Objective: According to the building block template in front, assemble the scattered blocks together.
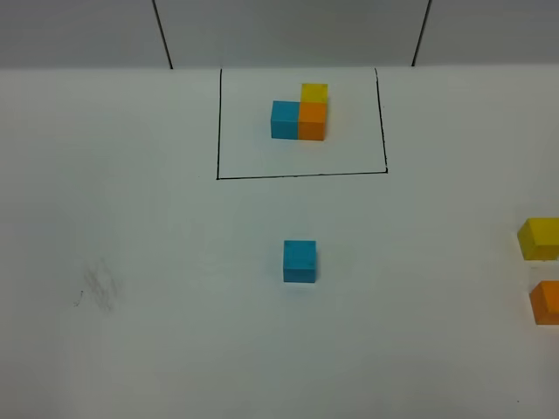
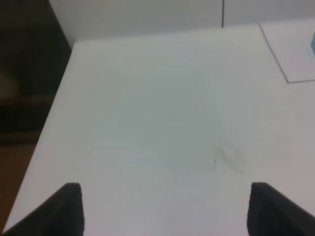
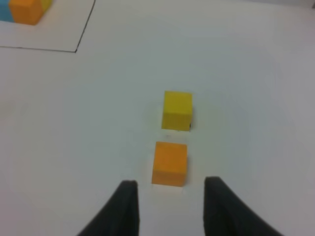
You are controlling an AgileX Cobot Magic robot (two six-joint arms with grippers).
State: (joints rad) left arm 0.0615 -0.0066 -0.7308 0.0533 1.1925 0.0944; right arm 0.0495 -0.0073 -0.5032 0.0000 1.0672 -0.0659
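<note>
The template [image 1: 300, 120] is an L of blue, orange and yellow cubes inside a black-line rectangle at the back of the white table; its corner shows in the right wrist view [image 3: 24, 11]. The loose blue cube [image 1: 300, 261] sits mid-table. The loose yellow cube [image 1: 540, 238] and orange cube [image 1: 547, 302] sit at the right edge of the exterior view. In the right wrist view my right gripper [image 3: 170, 199] is open, its fingers just short of the orange cube [image 3: 170, 163], with the yellow cube [image 3: 177, 110] beyond it. My left gripper [image 2: 165, 209] is open and empty over bare table.
The table's left edge [image 2: 59, 98] drops to a dark floor in the left wrist view. A faint smudge [image 1: 98, 288] marks the table at the left. A white wall with two black seams stands behind the table.
</note>
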